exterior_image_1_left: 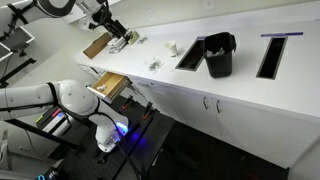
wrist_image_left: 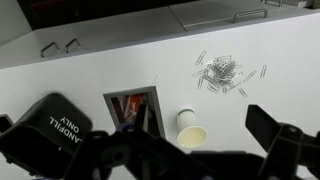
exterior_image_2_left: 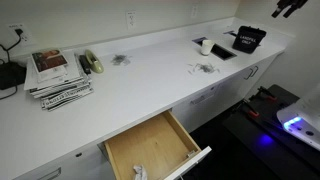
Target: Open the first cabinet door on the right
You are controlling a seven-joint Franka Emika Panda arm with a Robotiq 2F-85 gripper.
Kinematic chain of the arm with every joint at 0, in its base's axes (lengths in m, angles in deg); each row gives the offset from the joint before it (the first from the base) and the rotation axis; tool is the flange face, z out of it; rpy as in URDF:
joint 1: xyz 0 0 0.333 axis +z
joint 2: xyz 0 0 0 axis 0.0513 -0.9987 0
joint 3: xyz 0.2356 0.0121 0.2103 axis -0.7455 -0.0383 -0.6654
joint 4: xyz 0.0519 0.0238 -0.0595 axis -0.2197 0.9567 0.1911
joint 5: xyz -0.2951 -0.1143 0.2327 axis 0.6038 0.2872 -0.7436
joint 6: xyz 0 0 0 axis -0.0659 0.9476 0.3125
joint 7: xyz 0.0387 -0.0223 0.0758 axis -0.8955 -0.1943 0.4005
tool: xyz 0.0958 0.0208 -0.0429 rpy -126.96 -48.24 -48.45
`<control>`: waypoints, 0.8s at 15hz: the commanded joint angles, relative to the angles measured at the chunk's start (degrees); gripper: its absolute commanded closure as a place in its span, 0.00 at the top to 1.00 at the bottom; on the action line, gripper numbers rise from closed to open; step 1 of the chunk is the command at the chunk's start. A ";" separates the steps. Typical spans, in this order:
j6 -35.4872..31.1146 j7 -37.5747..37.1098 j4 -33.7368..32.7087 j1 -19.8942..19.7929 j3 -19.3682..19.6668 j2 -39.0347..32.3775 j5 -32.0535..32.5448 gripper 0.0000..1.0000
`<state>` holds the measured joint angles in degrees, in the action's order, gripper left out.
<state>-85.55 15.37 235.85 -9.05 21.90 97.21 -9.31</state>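
Observation:
The first cabinet door (exterior_image_1_left: 193, 108) is a flat white panel under the counter, shut, with a slim metal handle at its upper corner beside the matching door's handle. It also shows in an exterior view (exterior_image_2_left: 236, 86) and at the top of the wrist view (wrist_image_left: 100, 42). My gripper (wrist_image_left: 160, 150) is open and empty, high above the counter over a paper cup (wrist_image_left: 190, 128) and a black bin (wrist_image_left: 55, 125). It is well away from the door. In both exterior views it hangs near the top edge (exterior_image_1_left: 110, 25) (exterior_image_2_left: 290, 8).
A light wooden drawer (exterior_image_1_left: 110, 85) (exterior_image_2_left: 150, 148) stands pulled out. Paper clips (wrist_image_left: 220, 72) lie scattered on the counter. Open slots (exterior_image_1_left: 190, 55) are cut into the countertop. A stack of magazines (exterior_image_2_left: 55, 75) sits at the far end.

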 commanded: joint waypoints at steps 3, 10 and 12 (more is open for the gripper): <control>0.08 0.26 -0.09 -0.38 -0.27 -0.08 -0.28 1.00; 0.08 0.26 -0.09 -0.38 -0.27 -0.08 -0.28 1.00; -0.44 -0.37 0.08 -1.07 -0.34 -0.13 0.21 1.00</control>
<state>-85.55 15.37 235.85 -9.05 21.90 97.21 -9.31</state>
